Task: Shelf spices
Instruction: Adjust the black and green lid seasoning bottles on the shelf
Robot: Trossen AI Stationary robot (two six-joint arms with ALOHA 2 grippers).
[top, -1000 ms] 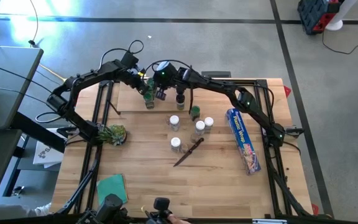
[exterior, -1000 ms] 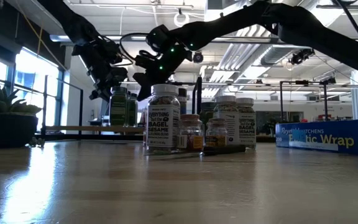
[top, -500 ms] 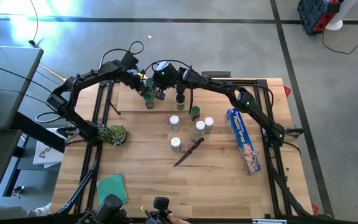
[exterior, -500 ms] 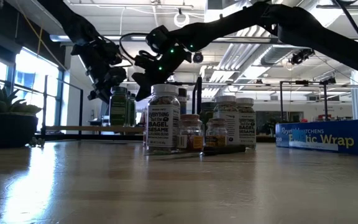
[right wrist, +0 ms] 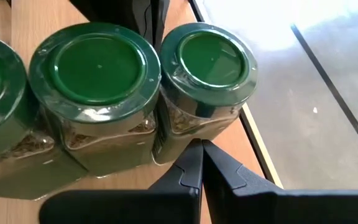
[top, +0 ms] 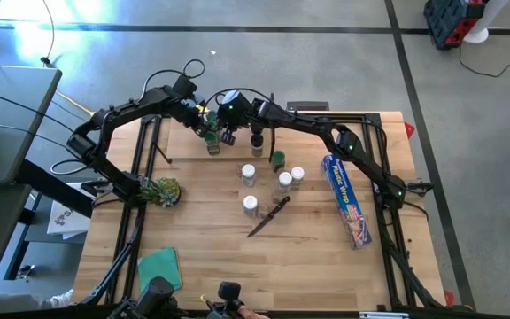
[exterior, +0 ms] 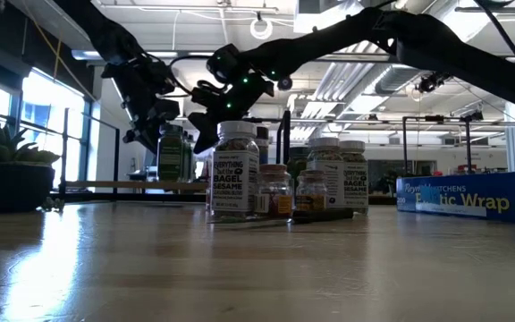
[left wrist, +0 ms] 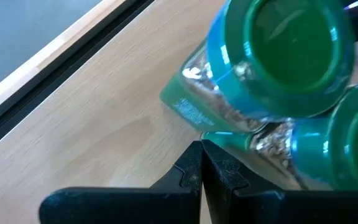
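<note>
The wooden tabletop (top: 202, 248) carried everything, with the shelf (exterior: 123, 185) running along its far edge, a pale ledge seen in the low view behind the standing jars. On the table's right side lay the long blue plastic wrap box (top: 346, 199), and on the left a small potted plant (top: 161, 190) and a green cloth (top: 160, 266).

Both arms reached to the far edge. The left gripper (top: 204, 126) and the right gripper (top: 228, 135) reached down beside a cluster of green-capped jars (right wrist: 142, 68) standing near the shelf's end; each had its fingers pressed fully together and held nothing.

The green-capped jars sat close against one another, touching in the wrist views, on pale wood beside a dark rail. Whether they stood on the ledge or just before it could not be told.

Much looked left to do. Tall bagel-seasoning jars (exterior: 234, 170) and several smaller spice jars (top: 283, 182) with white caps stood unshelved at mid-table, along with one green-capped jar (top: 277, 159) and a dark-capped one (top: 257, 142). A dark-handled knife (top: 268, 217) lay beside them.

By my judgement, only the first few jars were placed.
</note>
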